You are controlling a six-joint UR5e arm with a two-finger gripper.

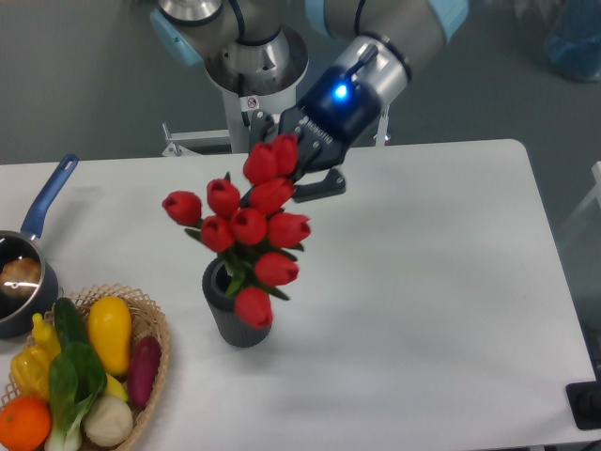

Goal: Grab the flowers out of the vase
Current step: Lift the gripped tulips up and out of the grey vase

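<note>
The tool (293, 174) grips the flowers (249, 230) near their top; low stems could snag the vase (235, 324) and topple it.

A robotics lab: a white table (441, 282) on a grey floor (84, 85), the robot arm's pedestal (252, 89) at 12 o'clock, toy vegetables in a wicker basket (150, 324) at 8 o'clock.

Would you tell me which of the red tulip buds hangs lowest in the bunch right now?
It is the single bud drooping in front of the vase, overlapping its wall below the rim. All the other flowers sit above it, nearer the hand.
</note>
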